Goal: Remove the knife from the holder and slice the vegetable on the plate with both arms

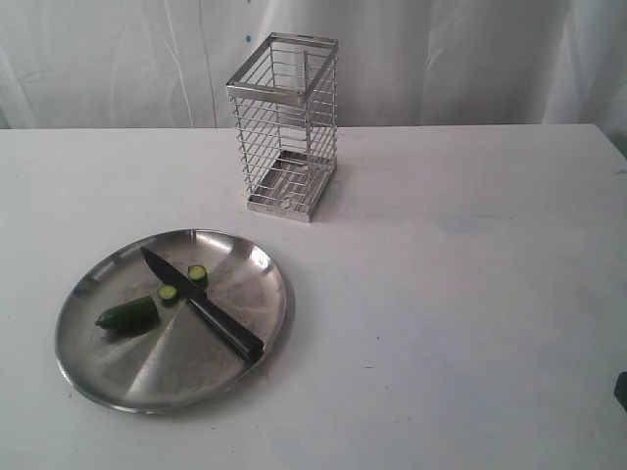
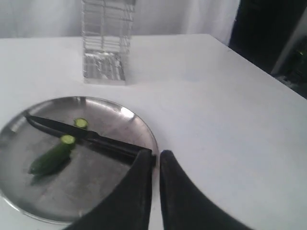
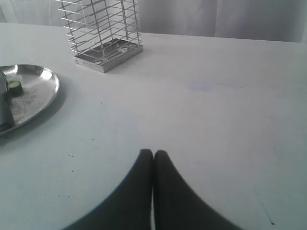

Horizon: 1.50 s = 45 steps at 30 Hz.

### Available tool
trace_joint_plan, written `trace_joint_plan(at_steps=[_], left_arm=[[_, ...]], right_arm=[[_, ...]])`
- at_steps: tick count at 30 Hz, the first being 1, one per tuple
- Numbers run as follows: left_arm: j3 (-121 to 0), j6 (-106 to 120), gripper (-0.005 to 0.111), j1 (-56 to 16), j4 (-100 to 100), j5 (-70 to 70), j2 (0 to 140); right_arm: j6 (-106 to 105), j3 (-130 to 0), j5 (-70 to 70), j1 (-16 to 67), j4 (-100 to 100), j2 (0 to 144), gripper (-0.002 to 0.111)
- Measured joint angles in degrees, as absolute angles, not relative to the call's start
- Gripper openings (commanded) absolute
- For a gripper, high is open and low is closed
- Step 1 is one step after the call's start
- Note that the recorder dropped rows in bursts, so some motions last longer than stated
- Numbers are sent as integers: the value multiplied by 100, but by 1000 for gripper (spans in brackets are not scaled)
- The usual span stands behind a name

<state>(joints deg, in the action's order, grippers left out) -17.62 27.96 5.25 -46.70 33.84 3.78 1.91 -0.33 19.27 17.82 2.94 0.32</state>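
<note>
The black knife (image 1: 201, 304) lies slantwise across the steel plate (image 1: 186, 364), its handle end at the plate's near right rim. The dark green vegetable (image 1: 127, 313) lies left of the blade, with two cut slices (image 1: 168, 292) beside the blade. The wire holder (image 1: 287, 127) stands upright behind the plate with nothing in it. Neither gripper shows in the exterior view. My left gripper (image 2: 156, 153) hovers well away from the knife, a narrow gap between its fingers, holding nothing. Over bare table, my right gripper (image 3: 153, 153) is shut and holds nothing.
The white table (image 1: 460, 294) stretches to the right of the plate and holder. A white curtain (image 1: 470, 59) hangs behind the table. A small dark shape (image 1: 621, 392) pokes in at the exterior view's right edge.
</note>
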Motion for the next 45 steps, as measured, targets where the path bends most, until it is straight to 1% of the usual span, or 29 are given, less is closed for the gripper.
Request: trace_joint_plan(at_steps=[6,11,15,21,26,35,45], left_arm=[[-1702,2591,13,525,-3975,2004,378],[-1504,1413,13,525,-2705,1603,378],[-926,395,13,525,-1751,1056,365],[-276,0,13,525,-1024,0,365],[-33,-49,13,525,-956,-73,365],[-24,-142,13,525,-896,416,365],[-24,-142,13,525,-896,583,365]], right_arm=[[191,-33,1927,1782,294,32,0],[191,-33,1927,1782,294,32,0],[212,-33,1927,1782,294,32,0],[212,-33,1927,1782,294,32,0],[225,-33,1938,1782,294,32,0],[236,-33,1938,1782,294,32,0],[236,-33,1938,1782,294,32,0]])
